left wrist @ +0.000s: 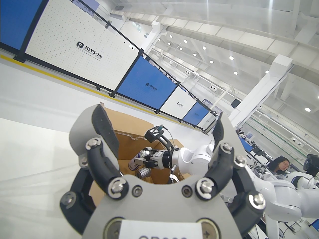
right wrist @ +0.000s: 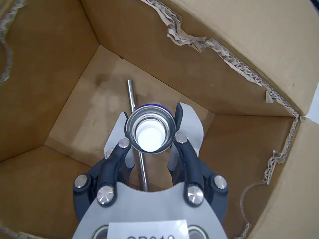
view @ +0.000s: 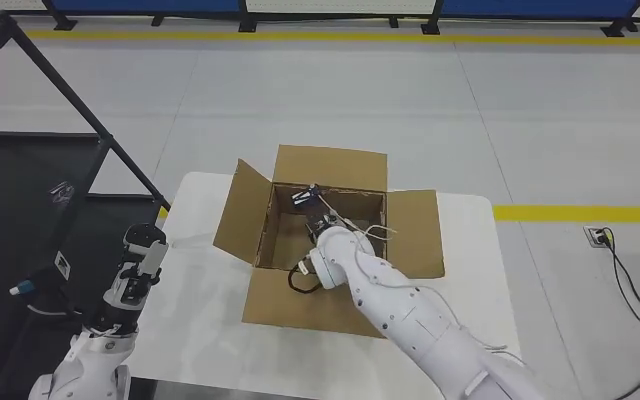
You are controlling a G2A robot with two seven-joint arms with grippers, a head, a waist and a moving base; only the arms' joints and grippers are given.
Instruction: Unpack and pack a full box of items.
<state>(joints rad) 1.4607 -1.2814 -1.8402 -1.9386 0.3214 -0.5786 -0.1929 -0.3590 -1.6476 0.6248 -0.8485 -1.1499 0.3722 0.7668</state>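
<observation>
Right claw (right wrist: 151, 118): grips a metal can (right wrist: 149, 135) by its sides, white-capped end toward the wrist camera, above the floor of the open cardboard box (right wrist: 174, 58), centre of the top view. Under the can, a thin metal rod (right wrist: 131, 95) flat on the box floor. Left claw (left wrist: 159, 119): gapes wide, holds nothing, hangs by the desk (view: 200, 320) edge, lower left of the top view, well apart from the box.
</observation>
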